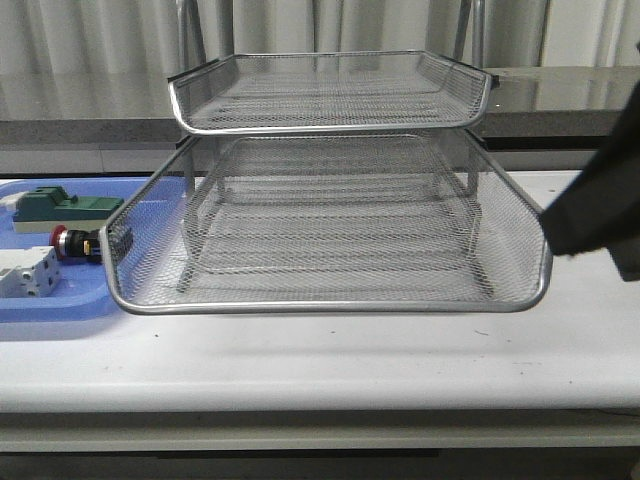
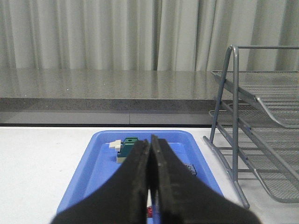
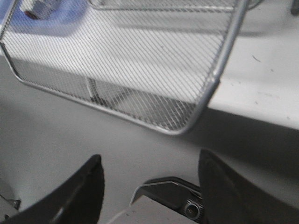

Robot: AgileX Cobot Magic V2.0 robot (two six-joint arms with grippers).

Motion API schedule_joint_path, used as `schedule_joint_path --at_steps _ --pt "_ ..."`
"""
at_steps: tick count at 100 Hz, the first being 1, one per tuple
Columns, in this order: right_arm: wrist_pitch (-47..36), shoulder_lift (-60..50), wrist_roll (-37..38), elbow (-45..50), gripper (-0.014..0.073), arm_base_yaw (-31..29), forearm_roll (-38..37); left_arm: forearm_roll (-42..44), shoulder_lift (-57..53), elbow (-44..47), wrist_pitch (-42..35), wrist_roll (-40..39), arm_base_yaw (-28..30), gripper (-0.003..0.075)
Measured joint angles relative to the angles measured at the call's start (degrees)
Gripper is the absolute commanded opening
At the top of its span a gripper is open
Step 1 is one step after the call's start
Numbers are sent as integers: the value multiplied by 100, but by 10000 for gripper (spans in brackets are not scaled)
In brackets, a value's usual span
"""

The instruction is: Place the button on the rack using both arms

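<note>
The button (image 1: 75, 243) lies on its side in a blue tray (image 1: 60, 300) at the left, its red head pointing left, just outside the rack's lower left corner. The silver wire-mesh rack (image 1: 330, 240) stands in the middle of the table. In the left wrist view my left gripper (image 2: 150, 139) is shut and empty, above the near end of the tray (image 2: 93, 172). A sliver of red (image 2: 149, 211) shows low between its fingers. My right gripper (image 3: 149, 161) is open and empty, off the rack's front corner (image 3: 205, 98). The right arm (image 1: 595, 210) shows at the right edge.
A green block (image 1: 60, 208) lies at the back of the tray, also in the left wrist view (image 2: 127, 145). A white terminal block (image 1: 28, 272) lies at its front. A grey counter (image 2: 103, 86) and curtains stand behind the table. The rack's frame legs (image 2: 233, 140) stand right of the tray.
</note>
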Motion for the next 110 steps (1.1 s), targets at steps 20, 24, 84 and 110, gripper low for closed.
schedule_joint_path --at_steps 20,24,84,110 --pt "709 -402 1777 -410 456 13 -2316 0 0 0 0 0 0 -20" --pt "861 -511 2133 -532 456 23 -2797 0 0 0 0 0 0 -20" --pt "1738 -2739 4283 -1310 456 23 -5574 0 0 0 0 0 0 -20" --pt "1759 -3401 4294 -1310 350 23 -5578 0 0 0 0 0 0 -20"
